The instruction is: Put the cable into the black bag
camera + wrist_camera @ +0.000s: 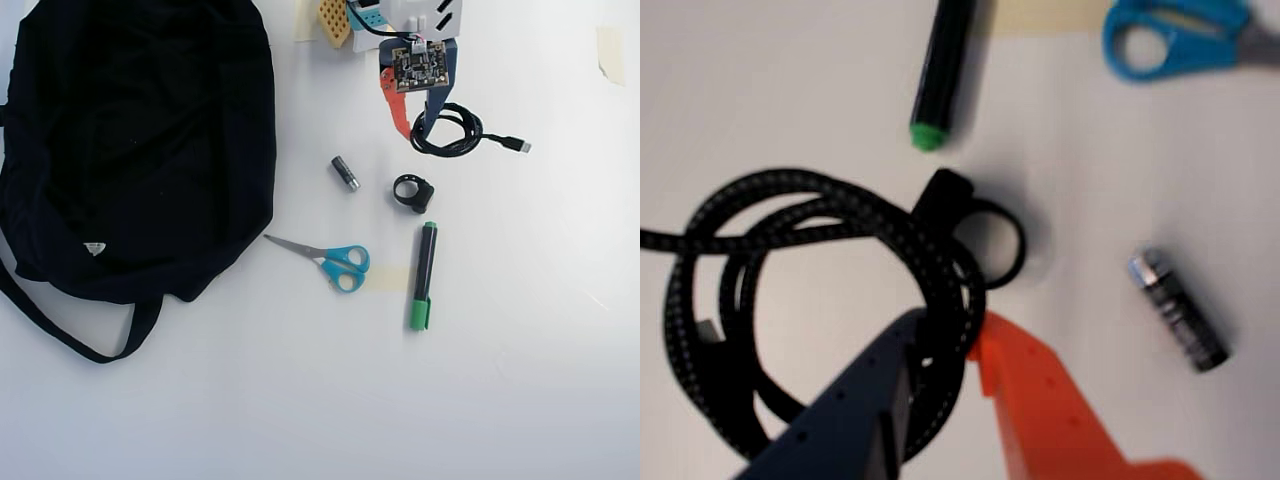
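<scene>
Cable (830, 290): black braided cord, coiled in a loop, held above the white table (520, 380), plug end trailing right in the overhead view, well apart from the black bag (130, 140). My claw (945, 345): holding up the coil, jaws shut, dark blue finger (855, 415) inside the loop, orange finger (1040, 410) outside it, the cord strands pinched between them. Black ring clip (975, 225): just beside the coil. Small metal cylinder (345, 172): between coil and bag. Blue-handled scissors (330, 260): below the cylinder in the overhead view. Green-capped black marker (424, 275): right of the scissors. Bag: slumped at upper left, white tag showing.
</scene>
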Tool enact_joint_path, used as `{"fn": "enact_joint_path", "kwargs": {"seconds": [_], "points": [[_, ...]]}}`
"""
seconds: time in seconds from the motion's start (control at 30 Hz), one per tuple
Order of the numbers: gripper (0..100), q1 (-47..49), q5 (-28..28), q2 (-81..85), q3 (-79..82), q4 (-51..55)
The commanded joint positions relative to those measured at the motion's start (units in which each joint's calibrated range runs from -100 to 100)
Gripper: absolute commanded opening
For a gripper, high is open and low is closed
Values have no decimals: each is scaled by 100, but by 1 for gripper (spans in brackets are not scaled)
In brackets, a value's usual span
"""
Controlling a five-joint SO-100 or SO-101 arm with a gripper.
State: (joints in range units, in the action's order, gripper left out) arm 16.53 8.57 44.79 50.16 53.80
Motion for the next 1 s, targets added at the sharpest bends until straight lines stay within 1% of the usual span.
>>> {"fn": "enact_joint_path", "kwargs": {"seconds": [0.0, 0.13, 0.33, 0.73, 0.97], "points": [[2, -629, -312, 185, -227, -5], [2, -1122, -742, 177, -245, -40], [2, -1631, -1130, 94, -299, -57], [2, -2371, -1151, 85, -362, -100], [2, -3216, -1151, 77, -460, -384]]}}
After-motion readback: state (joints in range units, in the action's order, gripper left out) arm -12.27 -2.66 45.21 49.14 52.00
